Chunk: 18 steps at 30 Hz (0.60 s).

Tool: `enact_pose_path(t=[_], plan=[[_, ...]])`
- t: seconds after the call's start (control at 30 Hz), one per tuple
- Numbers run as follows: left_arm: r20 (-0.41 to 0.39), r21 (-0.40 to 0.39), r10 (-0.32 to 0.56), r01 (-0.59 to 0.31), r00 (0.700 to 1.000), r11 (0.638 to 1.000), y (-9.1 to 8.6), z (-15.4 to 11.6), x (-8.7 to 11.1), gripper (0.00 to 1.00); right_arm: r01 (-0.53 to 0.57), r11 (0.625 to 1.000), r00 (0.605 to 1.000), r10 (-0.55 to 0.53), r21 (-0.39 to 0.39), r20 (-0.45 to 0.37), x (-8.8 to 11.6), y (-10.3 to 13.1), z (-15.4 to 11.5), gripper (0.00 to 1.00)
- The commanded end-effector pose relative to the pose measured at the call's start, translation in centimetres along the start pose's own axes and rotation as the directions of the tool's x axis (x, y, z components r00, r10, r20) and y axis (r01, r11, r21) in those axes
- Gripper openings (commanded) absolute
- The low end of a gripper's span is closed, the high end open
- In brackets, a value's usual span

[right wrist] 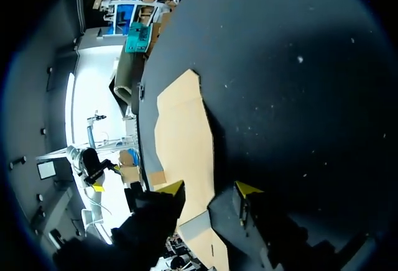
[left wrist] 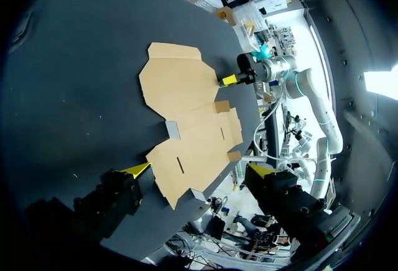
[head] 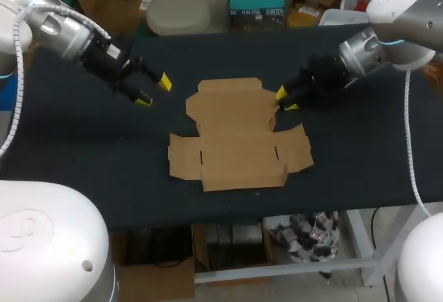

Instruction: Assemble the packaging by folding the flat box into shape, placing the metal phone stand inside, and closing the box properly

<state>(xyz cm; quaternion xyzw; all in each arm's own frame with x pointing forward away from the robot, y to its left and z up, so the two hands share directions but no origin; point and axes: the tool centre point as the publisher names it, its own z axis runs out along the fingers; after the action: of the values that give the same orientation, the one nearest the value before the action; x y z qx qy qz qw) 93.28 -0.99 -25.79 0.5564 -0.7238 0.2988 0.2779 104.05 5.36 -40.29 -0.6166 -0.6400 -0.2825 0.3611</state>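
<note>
The flat brown cardboard box (head: pixel 235 132) lies unfolded on the black table, its flaps spread out. My right gripper (head: pixel 285 98) is at the right edge of the box's far panel. In the right wrist view its fingers (right wrist: pixel 209 189) stand apart and straddle that edge of the box (right wrist: pixel 183 128), one finger over the cardboard and one over the table. My left gripper (head: pixel 152 89) hangs open above bare table, left of the box's far panel and apart from it. The left wrist view shows the box (left wrist: pixel 186 97) ahead of the wide-open left gripper (left wrist: pixel 200 170), with the right gripper (left wrist: pixel 229 79) at the box's far side.
The black tabletop (head: pixel 83 149) stretches well to the left and right of the box. The table's front edge runs close below the box's near side. A pale round object (head: pixel 177 12) sits at the table's far edge.
</note>
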Motion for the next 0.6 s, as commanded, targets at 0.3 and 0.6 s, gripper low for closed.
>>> enact_pose_path(t=[0.3, 0.6], plan=[[-0.014, -0.007, -0.01, 0.009, 1.0, 1.0, -0.1, -0.1, -0.9, 1.0, -0.01, 0.999, 1.0, 0.01, 0.051, 0.003, 0.3, 0.7, 1.4, 0.49], [-0.024, -0.002, -0.016, 0.016, 1.0, 1.0, 0.3, -0.3, -1.4, 1.0, -0.025, 0.999, 0.999, 0.024, -0.02, -0.025, 0.6, 0.8, 2.4, 0.43]])
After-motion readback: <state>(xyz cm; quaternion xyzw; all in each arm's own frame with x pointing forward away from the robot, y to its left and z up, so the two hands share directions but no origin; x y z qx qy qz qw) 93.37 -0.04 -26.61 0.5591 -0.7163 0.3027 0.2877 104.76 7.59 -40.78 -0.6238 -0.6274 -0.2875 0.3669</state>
